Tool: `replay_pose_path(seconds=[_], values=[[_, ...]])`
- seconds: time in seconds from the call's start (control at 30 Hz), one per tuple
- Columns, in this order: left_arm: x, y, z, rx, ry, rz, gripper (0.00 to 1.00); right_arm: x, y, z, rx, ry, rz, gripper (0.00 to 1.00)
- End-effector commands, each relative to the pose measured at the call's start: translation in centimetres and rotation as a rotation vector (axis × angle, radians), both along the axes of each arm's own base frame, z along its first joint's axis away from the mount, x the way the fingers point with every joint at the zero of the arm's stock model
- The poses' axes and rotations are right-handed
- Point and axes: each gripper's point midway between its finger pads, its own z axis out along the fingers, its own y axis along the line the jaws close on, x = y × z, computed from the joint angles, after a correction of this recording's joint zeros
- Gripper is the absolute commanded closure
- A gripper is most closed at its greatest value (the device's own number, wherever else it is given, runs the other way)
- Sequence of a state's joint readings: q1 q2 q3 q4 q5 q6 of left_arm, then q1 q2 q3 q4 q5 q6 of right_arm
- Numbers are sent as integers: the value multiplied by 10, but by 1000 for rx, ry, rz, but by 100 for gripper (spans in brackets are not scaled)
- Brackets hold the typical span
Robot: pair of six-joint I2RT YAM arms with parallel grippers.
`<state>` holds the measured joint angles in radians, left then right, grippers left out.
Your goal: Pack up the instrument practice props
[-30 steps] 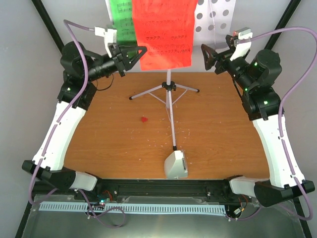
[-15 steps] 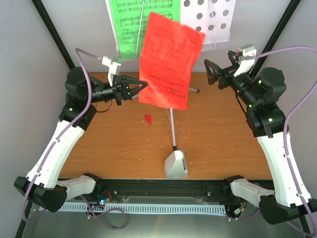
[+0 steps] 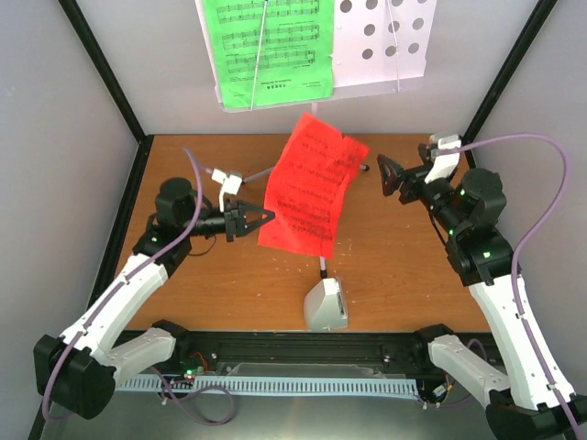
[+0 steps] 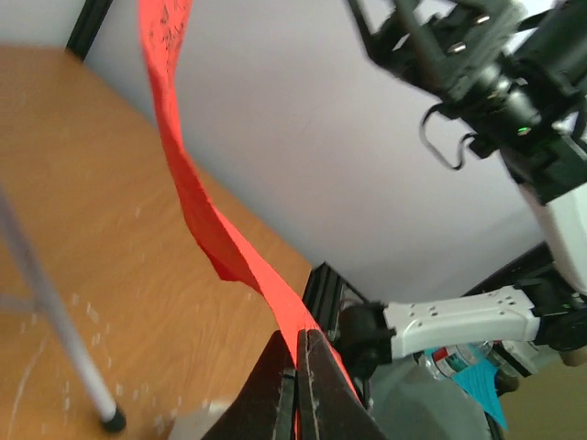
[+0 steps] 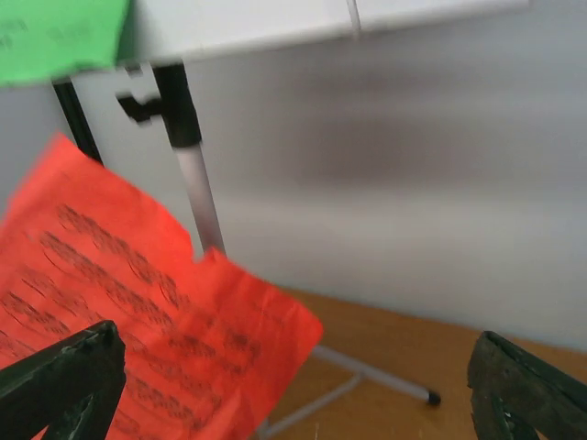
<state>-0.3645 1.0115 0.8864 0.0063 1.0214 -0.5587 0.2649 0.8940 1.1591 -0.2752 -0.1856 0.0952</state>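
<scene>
The red music sheet (image 3: 307, 183) hangs in the air over the table's middle, pinched at its lower left edge by my left gripper (image 3: 266, 218), which is shut on it. It shows edge-on in the left wrist view (image 4: 197, 215) and flat in the right wrist view (image 5: 138, 339). The green sheet (image 3: 268, 50) rests on the white perforated music stand (image 3: 381, 41) at the top. The stand's silver tripod leg (image 5: 367, 367) reaches the table. The white metronome (image 3: 326, 305) sits at the near edge. My right gripper (image 3: 385, 176) is open and empty, right of the red sheet.
Black frame posts (image 3: 101, 69) stand at the back corners with grey walls behind. A tripod foot (image 4: 112, 422) lies close to the left gripper. A black rail (image 3: 303, 346) runs along the table's near edge.
My left gripper has pulled the red sheet off the stand and carried it down and toward the table's middle. The green sheet is now uncovered. My right gripper has dropped lower.
</scene>
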Motion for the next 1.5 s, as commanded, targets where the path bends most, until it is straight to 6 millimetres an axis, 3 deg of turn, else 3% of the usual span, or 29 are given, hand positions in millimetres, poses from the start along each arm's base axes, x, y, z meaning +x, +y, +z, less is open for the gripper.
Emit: replay_pose_path(seconds=[0.0, 0.23, 0.6, 0.93, 1.3, 1.37, 1.4, 1.47], values=[[0, 7, -40, 13, 79, 61, 100, -6, -8, -24, 41, 22, -35, 0], [26, 24, -119, 86, 317, 296, 100, -5, -8, -57, 44, 89, -39, 0], [37, 53, -191, 163, 499, 515, 100, 0, -2, -81, 53, 149, -16, 0], [49, 74, -227, 190, 522, 651, 100, 2, 0, -89, 63, 171, -11, 0], [58, 67, -253, 226, 570, 619, 100, 5, 0, -95, 57, 186, -15, 0], [58, 72, -255, 254, 571, 645, 91, 6, 0, -94, 54, 183, -15, 0], [59, 75, -254, 264, 564, 666, 77, 6, 0, -93, 53, 182, -15, 0], [63, 85, -247, 274, 540, 727, 28, 6, 1, -89, 56, 177, -11, 0]])
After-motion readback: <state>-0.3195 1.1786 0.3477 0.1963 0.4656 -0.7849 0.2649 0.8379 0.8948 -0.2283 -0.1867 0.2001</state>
